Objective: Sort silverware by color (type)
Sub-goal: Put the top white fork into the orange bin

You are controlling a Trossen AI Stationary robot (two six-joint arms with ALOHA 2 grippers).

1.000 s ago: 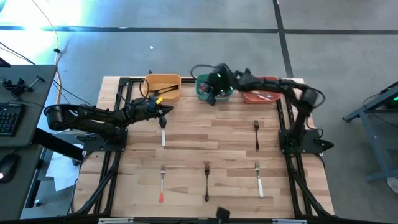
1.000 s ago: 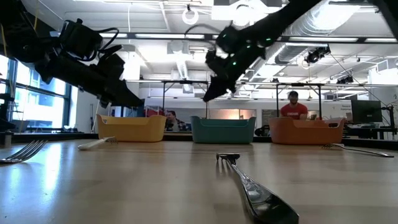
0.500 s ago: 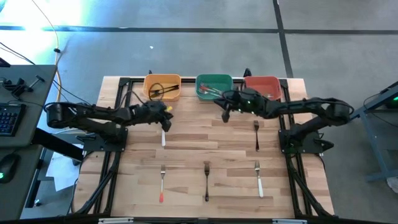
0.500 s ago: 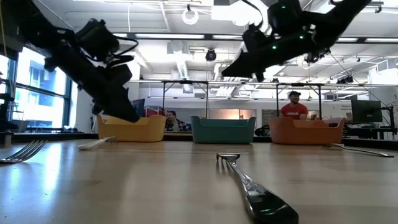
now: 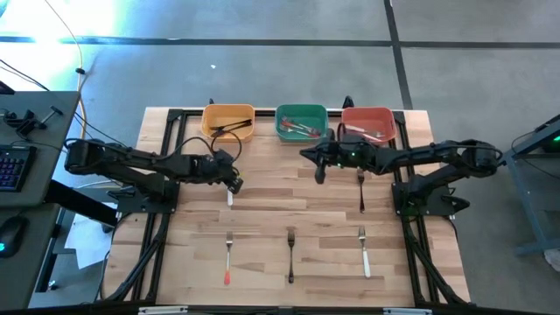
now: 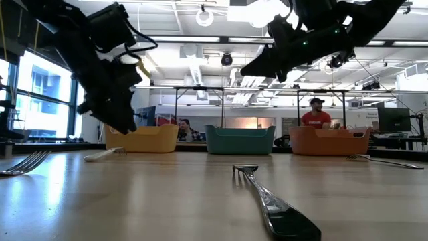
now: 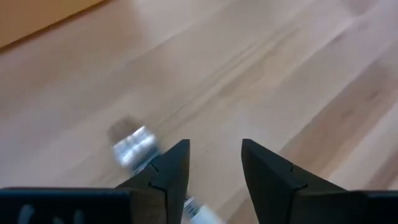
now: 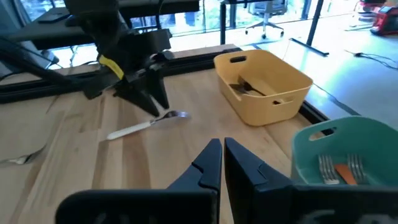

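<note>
Nearest you, along the front of the counter [image 5: 262,219], lie three forks: one with a red handle [image 5: 227,259], one with a black handle [image 5: 290,255] and one with a white handle [image 5: 363,252], all with their long axes running front to back.

Farther in, your left tool [image 5: 232,178] hangs just over the head of a second white-handled fork [image 5: 230,192], with its fingers [image 7: 168,171] spread apart and nothing between them. That fork's handle stretches from the tool toward the front edge, so the grip likely has to close across that axis.

Your right tool [image 5: 318,171] hovers at about the same depth, clenched shut and empty. The second black-handled fork [image 5: 360,190] lies just to its right, also front to back. The left arm is clearly the nearer one to the second white-handled fork.

Farthest back stand the yellow bin [image 5: 229,122], green bin [image 5: 301,122] and red bin [image 5: 368,124], each already holding some silverware.
</note>
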